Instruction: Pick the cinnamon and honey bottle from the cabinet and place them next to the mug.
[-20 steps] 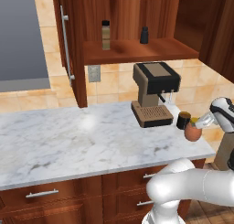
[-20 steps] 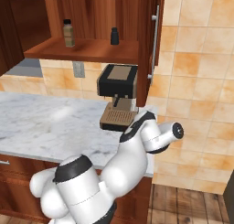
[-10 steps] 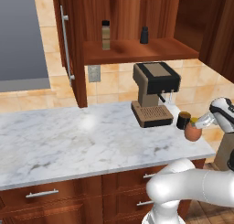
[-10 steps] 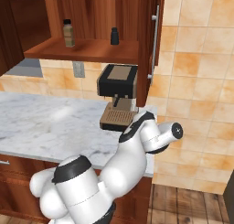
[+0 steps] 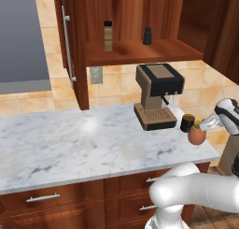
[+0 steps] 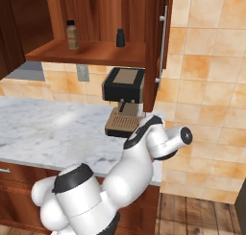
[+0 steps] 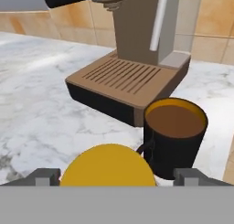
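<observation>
The cinnamon (image 5: 108,35) stands on the cabinet (image 5: 140,50) shelf, far left. The honey bottle (image 5: 197,134) rests on the counter, touching or just beside the mug (image 5: 187,123). Gripper (image 7: 114,176) fingers spread, releasing. Next: retract, then fetch the cinnamon.

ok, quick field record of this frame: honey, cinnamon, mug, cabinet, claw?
honey bottle: on the counter, beside the mug, yellow lid up
mug: upright, right front of the coffee machine
cinnamon: on the cabinet shelf, not yet moved
black bottle: same shelf, right of cinnamon
claw: open, fingers either side of honey lid
</observation>
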Tool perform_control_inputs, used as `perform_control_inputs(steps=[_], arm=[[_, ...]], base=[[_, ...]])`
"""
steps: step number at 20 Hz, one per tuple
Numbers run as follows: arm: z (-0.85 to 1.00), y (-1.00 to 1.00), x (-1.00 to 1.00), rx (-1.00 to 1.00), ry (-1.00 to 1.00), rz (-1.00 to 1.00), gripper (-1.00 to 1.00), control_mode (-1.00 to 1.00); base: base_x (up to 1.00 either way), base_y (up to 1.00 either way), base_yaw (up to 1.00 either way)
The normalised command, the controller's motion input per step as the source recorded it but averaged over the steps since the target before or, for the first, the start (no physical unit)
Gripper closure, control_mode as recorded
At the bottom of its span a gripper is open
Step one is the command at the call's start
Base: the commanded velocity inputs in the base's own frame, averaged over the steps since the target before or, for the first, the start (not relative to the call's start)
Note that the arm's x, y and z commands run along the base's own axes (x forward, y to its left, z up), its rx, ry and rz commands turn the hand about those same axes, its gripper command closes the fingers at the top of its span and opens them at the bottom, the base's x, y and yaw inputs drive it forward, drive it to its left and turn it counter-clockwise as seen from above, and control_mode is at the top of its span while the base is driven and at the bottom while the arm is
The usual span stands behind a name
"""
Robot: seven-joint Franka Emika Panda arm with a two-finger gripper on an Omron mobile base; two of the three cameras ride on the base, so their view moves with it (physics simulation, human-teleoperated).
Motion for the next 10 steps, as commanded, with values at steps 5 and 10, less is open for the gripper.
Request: perform_control_inputs(steps=[5,10], arm=[[0.10,0.09,-0.02,0.00,0.00,0.00,-1.00,-1.00],[0.10,0.21,-0.18,0.00,-0.02,0.00,-1.00,-1.00]], base=[[0.00,0.00,0.00],[0.00,0.00,0.00]])
